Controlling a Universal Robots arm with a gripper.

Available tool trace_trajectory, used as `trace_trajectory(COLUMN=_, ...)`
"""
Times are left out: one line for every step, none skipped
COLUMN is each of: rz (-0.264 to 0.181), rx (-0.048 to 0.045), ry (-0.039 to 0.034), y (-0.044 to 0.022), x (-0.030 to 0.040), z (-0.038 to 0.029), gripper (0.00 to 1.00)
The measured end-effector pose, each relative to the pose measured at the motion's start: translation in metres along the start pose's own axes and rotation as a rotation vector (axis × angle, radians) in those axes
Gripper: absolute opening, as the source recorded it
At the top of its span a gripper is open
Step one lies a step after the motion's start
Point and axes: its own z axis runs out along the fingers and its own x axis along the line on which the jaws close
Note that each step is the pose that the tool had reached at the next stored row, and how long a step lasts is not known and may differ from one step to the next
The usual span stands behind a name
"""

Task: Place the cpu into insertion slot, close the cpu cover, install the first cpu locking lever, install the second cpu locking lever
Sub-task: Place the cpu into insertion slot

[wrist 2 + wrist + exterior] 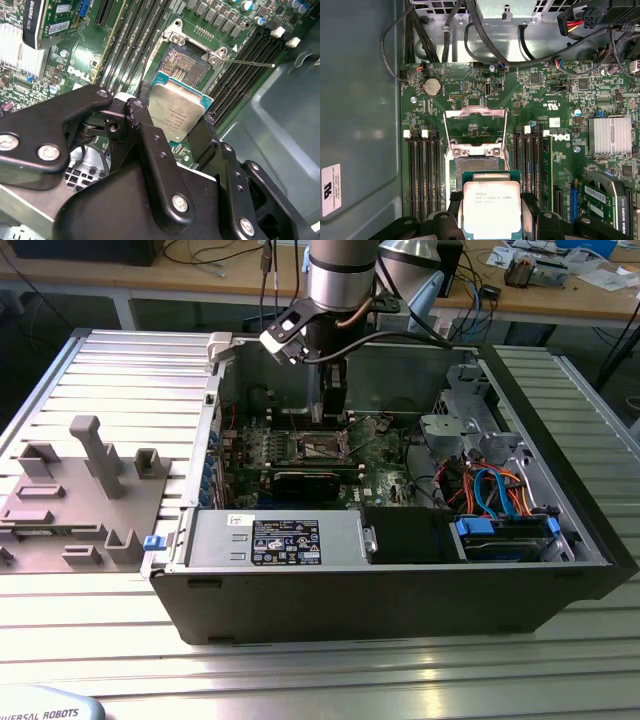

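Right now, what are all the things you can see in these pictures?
computer case: one, dark grey, side open.
circuit board: one, green, inside the case.
insertion slot: one, dark with shiny rim, on the board.
cpu cover: one, silver, swung open beside the slot.
memory slots: several, black, either side of the slot.
coin battery: one, silver, on the board.
cpu: one, silver top, gripped close to the slot.
end effector: one, black, shut on the cpu.
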Motion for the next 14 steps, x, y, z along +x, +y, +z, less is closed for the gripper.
trace_trajectory(rz=0.0, rx=0.0, ry=0.0, y=0.0, x=0.0, z=0.0008, gripper=0.55)
trace_trajectory(rz=0.0, rx=0.0001, ry=-0.0002, y=0.0, x=0.0004, z=0.0014, gripper=0.55)
trace_trajectory(rz=-0.001, rx=0.0001, ry=-0.0002, y=0.0, x=0.0009, z=0.0021, gripper=0.55)
trace_trajectory(rz=-0.002, rx=0.0001, ry=-0.0001, y=-0.0001, x=0.0017, z=0.003, gripper=0.55)
trace_trajectory(rz=-0.004, rx=0.0, ry=0.0, y=-0.0001, x=0.0022, z=0.0037, gripper=0.55)
trace_trajectory(rz=-0.005, rx=-0.0001, ry=0.0001, y=-0.0001, x=0.0026, z=0.0044, gripper=0.55)
trace_trajectory(rz=-0.006, rx=-0.0001, ry=0.0001, y=-0.0001, x=0.0031, z=0.0052, gripper=0.55)
trace_trajectory(rz=-0.007, rx=0.0, ry=-0.0001, y=-0.0001, x=0.0034, z=0.0061, gripper=0.55)
trace_trajectory(rz=-0.007, rx=0.0, ry=-0.0001, y=-0.0001, x=0.0035, z=0.0065, gripper=0.55)
trace_trajectory(rz=-0.007, rx=0.0, ry=0.0, y=-0.0002, x=0.0035, z=0.007, gripper=0.55)
trace_trajectory(rz=-0.006, rx=-0.0001, ry=0.0, y=-0.0002, x=0.0035, z=0.0074, gripper=0.55)
trace_trajectory(rz=-0.006, rx=0.0, ry=0.0001, y=-0.0002, x=0.0035, z=0.0079, gripper=0.55)
trace_trajectory(rz=-0.007, rx=0.0, ry=0.0, y=-0.0002, x=0.0035, z=0.0082, gripper=0.55)
trace_trajectory(rz=-0.007, rx=0.0001, ry=-0.0001, y=-0.0002, x=0.0035, z=0.0085, gripper=0.55)
